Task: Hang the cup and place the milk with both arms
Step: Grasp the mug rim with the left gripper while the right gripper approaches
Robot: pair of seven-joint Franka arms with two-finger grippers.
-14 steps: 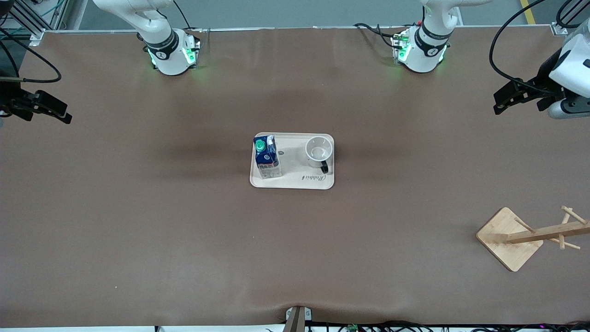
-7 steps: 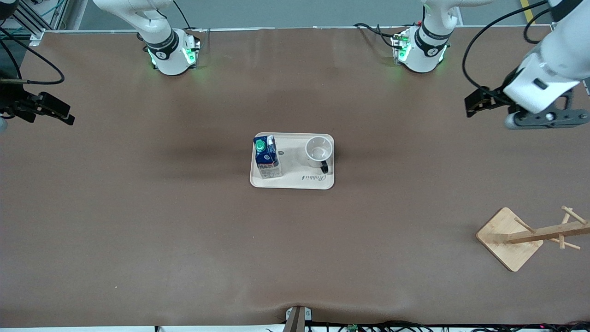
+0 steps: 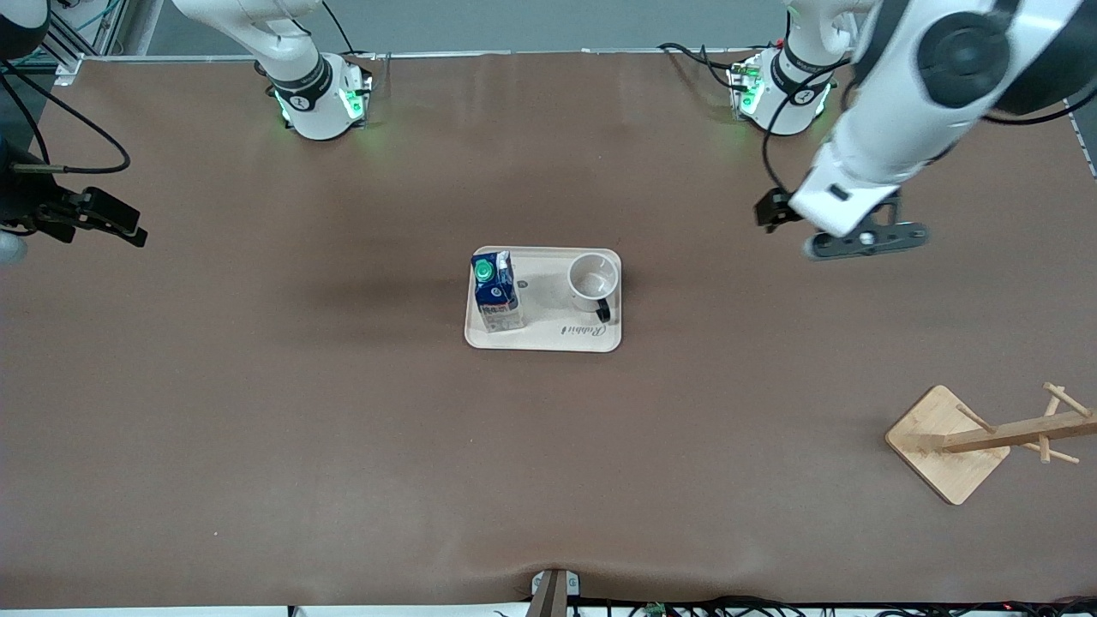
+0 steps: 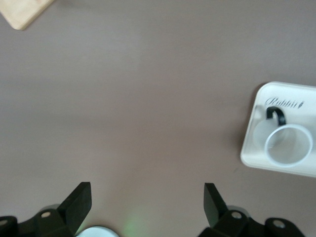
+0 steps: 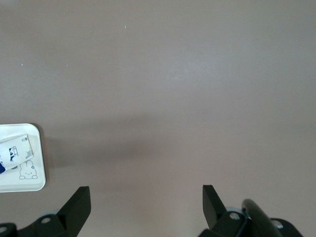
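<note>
Here the cup (image 3: 593,278) stands upright on a cream tray (image 3: 542,341) in the middle of the brown desk (image 3: 343,428), its black handle turned toward the front camera. The milk (image 3: 496,290) stands on the same tray, at the end toward the right arm, well apart from the cup. The tray bears cursive lettering and a small rabbit drawing.

The left gripper (image 3: 776,210) hangs over bare desk between the tray and the left arm's base, toward the left arm's end. In the left wrist view its fingers (image 4: 79,202) are spread wide with nothing between them, and the cup and a corner of the tray show farther off.

The right gripper (image 3: 98,216) is over the desk at the right arm's end, well apart from the tray. Its fingers (image 5: 79,205) are likewise wide apart and empty.

A wooden cup rack (image 3: 986,441) stands on the desk near the left arm's end, nearer the front camera than the tray.
</note>
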